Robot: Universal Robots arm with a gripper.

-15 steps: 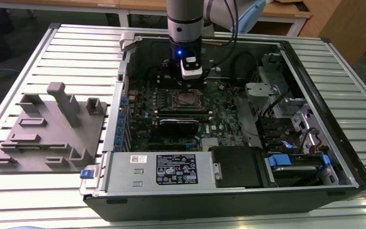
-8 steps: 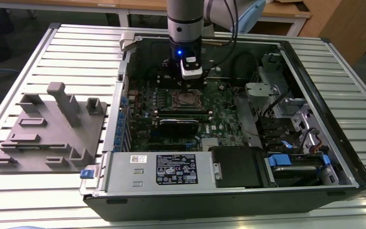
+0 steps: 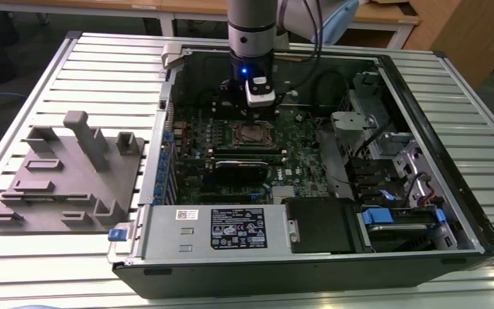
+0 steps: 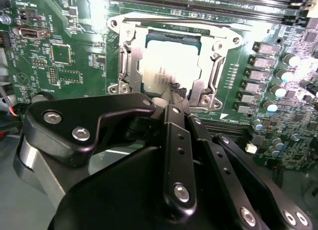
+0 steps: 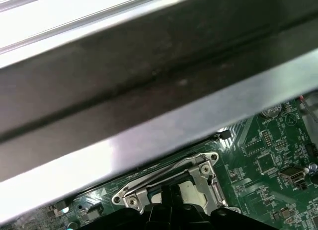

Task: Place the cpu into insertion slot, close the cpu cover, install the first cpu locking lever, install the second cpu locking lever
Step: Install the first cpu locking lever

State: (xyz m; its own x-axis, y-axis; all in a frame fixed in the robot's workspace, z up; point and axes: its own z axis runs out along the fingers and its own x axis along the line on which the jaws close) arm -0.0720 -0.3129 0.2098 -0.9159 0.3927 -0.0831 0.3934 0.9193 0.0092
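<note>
The cpu (image 4: 166, 66), a square chip with a silver-grey top, lies inside the insertion slot (image 3: 251, 133) on the green motherboard (image 4: 64, 56). The silvery cpu cover (image 4: 128, 58) lies flat around it, its window framing the chip. A thin wire lever (image 4: 164, 21) runs along one side of the socket. My black gripper (image 4: 176, 91) hangs just over the socket's edge, fingers together with nothing between them. In the first wrist view the cover (image 5: 149, 186) and cpu (image 5: 191, 190) show beyond the gripper (image 5: 169, 200). In the exterior view the gripper (image 3: 249, 114) hovers just behind the socket.
The motherboard sits in an open computer case (image 3: 453, 129) on a slatted table (image 3: 101, 58). A black card (image 3: 240, 168) lies in front of the socket. A grey fixture block (image 3: 67, 180) stands at the exterior view's left. A case wall (image 5: 149, 91) runs close beside the wrist.
</note>
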